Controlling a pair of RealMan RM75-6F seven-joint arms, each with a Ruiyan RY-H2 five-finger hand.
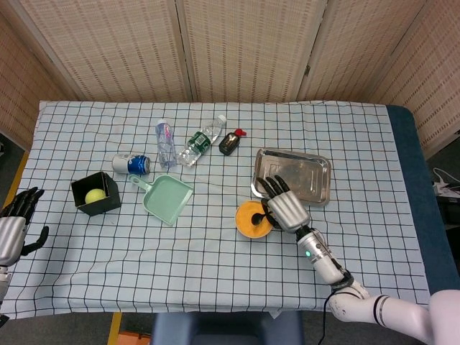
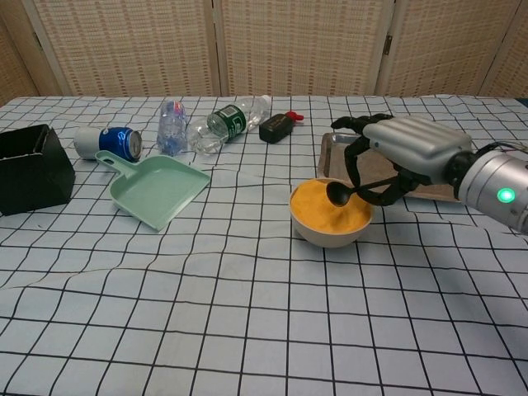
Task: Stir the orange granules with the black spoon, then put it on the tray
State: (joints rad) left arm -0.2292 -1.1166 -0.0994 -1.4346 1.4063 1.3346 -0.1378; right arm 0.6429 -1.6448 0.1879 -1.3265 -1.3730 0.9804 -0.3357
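Black spoon gripped by right hand over orange granules | left hand empty, fingers apart | labels unreadable

Even, bright light is falling from overhead — shadows are lying soft and short. The metal tray is throwing mild glare; both views are staying sharp.

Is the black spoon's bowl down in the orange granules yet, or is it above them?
Cannot tell. In the chest view the black spoon, held by the right hand, overlaps the orange granules, but no gap or contact shows plainly. The head view shows its bowl beside the hand.
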